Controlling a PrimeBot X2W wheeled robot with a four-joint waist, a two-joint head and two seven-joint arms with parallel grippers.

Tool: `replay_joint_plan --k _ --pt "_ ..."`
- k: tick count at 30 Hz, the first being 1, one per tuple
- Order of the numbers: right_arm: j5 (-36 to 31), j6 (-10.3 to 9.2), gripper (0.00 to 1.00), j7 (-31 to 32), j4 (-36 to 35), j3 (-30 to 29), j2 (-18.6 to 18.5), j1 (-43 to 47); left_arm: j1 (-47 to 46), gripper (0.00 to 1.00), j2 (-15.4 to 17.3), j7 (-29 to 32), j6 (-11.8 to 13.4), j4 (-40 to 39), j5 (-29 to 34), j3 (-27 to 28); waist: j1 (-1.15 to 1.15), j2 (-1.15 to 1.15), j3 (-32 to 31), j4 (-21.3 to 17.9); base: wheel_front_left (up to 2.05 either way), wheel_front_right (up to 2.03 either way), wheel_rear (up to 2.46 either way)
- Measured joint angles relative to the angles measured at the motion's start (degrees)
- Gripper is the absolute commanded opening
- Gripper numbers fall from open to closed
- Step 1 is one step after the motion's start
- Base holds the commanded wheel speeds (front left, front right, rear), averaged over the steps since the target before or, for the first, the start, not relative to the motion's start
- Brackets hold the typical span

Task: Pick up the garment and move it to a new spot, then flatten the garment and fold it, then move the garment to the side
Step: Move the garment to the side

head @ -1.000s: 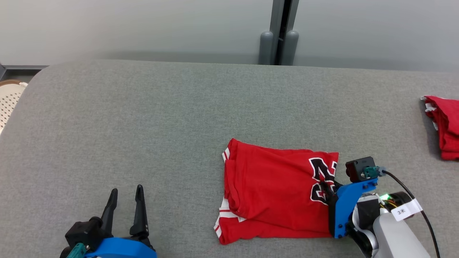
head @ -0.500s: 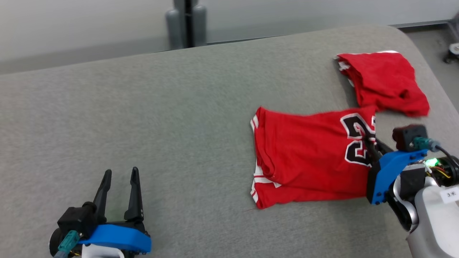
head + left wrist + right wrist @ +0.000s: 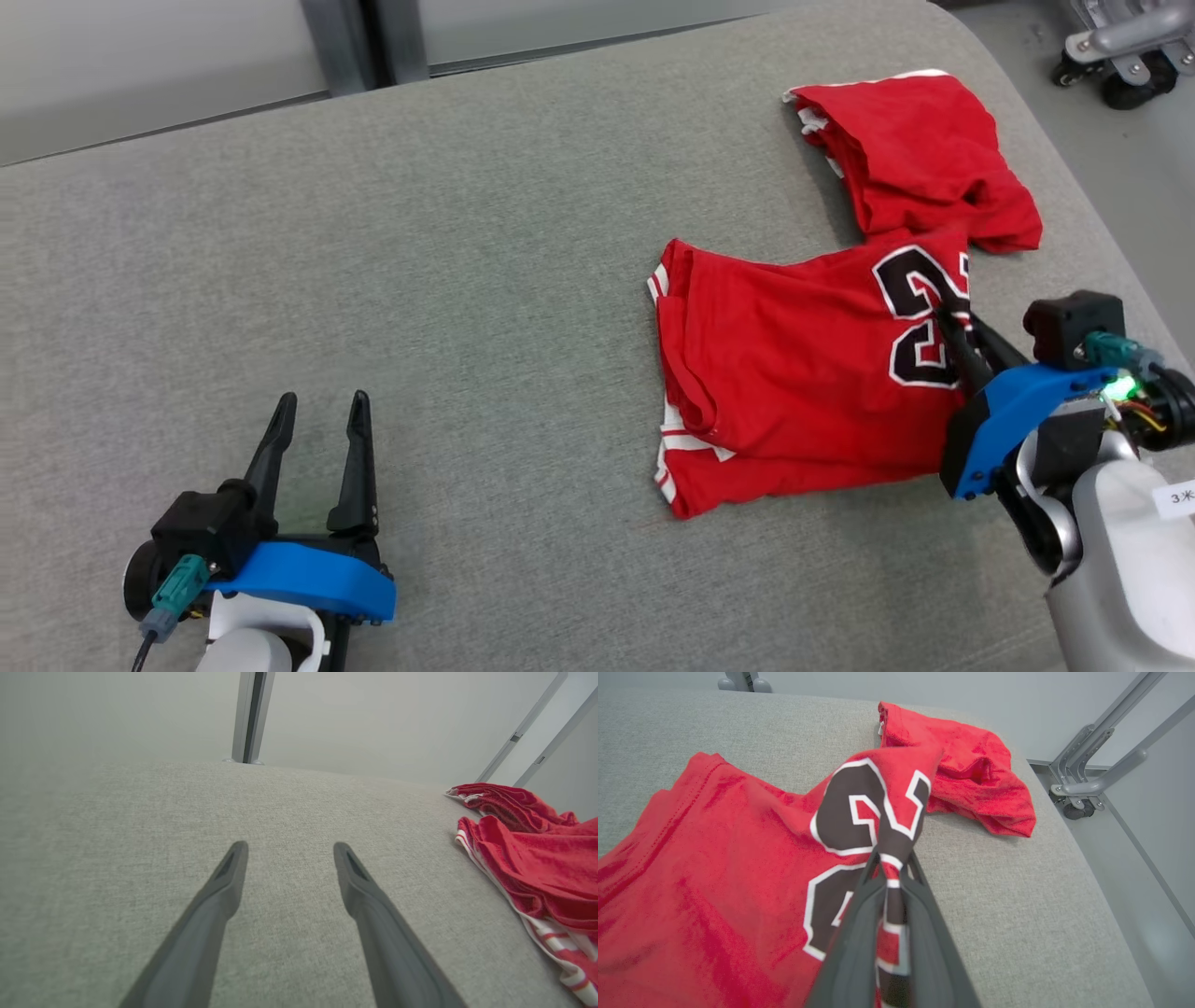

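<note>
In the head view, the red shirt with a black number is lying folded on the right half of the grey table. The right gripper is pinching its right edge at the number, fingers closed on the cloth. A second shirt, also red, is lying crumpled just behind it, meeting its far right corner near the table's rounded end and crowding the space beyond the gripper. A wheeled frame is standing on the floor past that end. The left gripper is sitting low at the lower left, fingers spread with nothing between them, well apart from both shirts. In the left wrist view, those parted fingers are pointing across the table toward a grey post, with both shirts lying off to the right. In the right wrist view, the fingers are clamping a raised fold of the number print, while the rest of the shirt is lying to the left and the second shirt is sitting right behind the fold.
</note>
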Motion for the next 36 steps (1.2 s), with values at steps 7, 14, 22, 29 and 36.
replay_joint_plan --k 7,14,22,29,36 --pt "0.6 0.01 0.0 3.3 -2.3 0.7 -2.8 -6.9 -0.1 1.0 -0.2 -0.5 0.5 0.2 -0.2 0.1 0.0 0.0 -0.5 3.9 0.0 0.0 0.0" --pt "0.7 0.01 0.0 7.3 -1.9 -1.4 -9.9 -13.4 -0.3 1.0 -0.6 -0.9 0.6 0.5 -0.4 -0.3 0.0 0.0 0.1 8.4 0.0 0.0 0.0" --pt "0.0 0.01 0.0 9.1 0.8 -6.8 -19.5 -15.3 -0.9 1.0 0.0 -1.2 0.8 0.2 -0.4 -0.5 0.0 0.0 2.3 12.4 0.0 0.0 0.0" --pt "-2.9 0.01 0.73 6.8 4.7 -14.4 -22.2 -16.7 -1.7 1.0 0.4 -0.8 0.8 -0.1 -0.1 -1.4 0.0 0.0 4.9 14.3 0.0 0.0 0.0" --pt "-8.6 0.01 1.0 -3.0 11.0 -19.7 -18.3 -17.1 -2.4 1.0 0.6 -0.3 0.8 -0.3 0.1 -2.3 -0.01 0.0 6.0 15.2 0.0 0.0 0.0"
